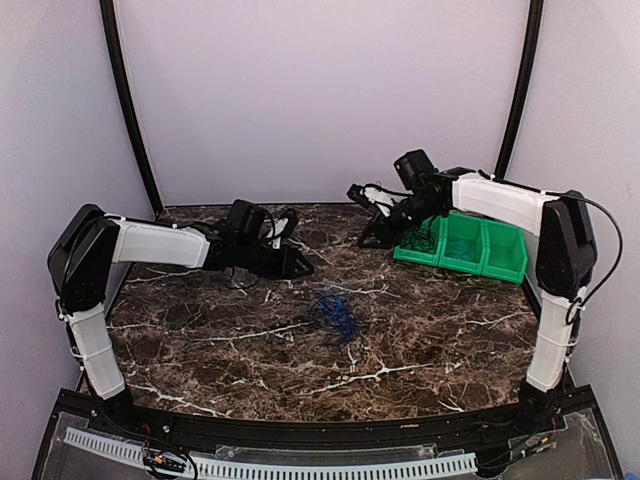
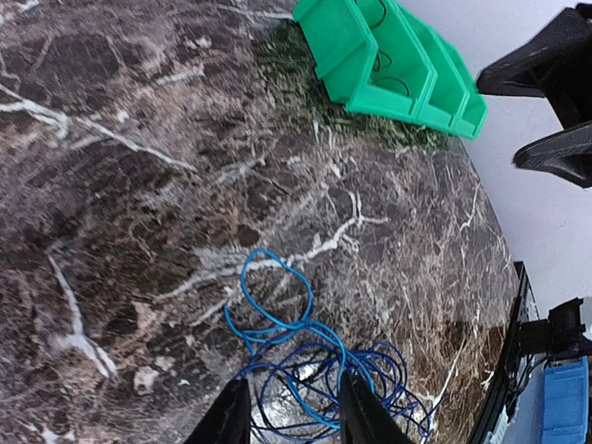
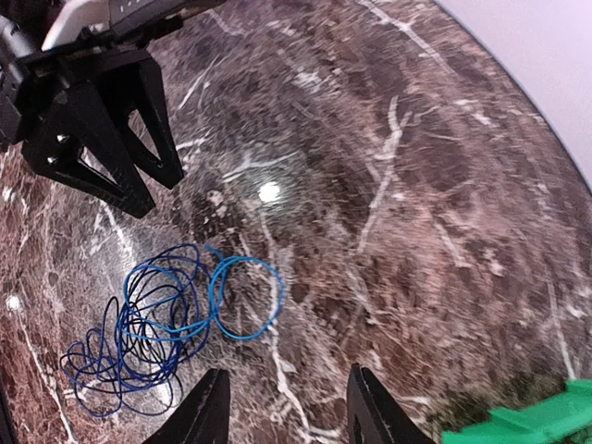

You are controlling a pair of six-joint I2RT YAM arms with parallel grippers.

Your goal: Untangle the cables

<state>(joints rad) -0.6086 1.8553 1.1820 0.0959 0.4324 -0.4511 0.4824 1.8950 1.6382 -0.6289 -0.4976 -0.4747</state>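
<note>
The cables (image 1: 333, 313) lie as a loose clump of thin blue and dark wires on the marble table (image 1: 200, 350), near its middle. In the left wrist view the cables (image 2: 314, 370) rest on the table beyond my left gripper (image 2: 291, 418), which hovers over them, open and gripping nothing. One light blue loop (image 3: 245, 298) sticks out of the clump (image 3: 148, 333). My right gripper (image 3: 287, 414) is open and empty, apart from the clump and off to the side of that loop. From above, the left gripper (image 1: 298, 264) and right gripper (image 1: 370, 238) hang behind the clump.
A green bin (image 1: 465, 247) with three compartments stands at the back right, just under the right arm; thin dark wire shows in one compartment (image 2: 381, 55). The table's right edge runs close past the bin. The left gripper (image 3: 102, 139) appears large in the right wrist view.
</note>
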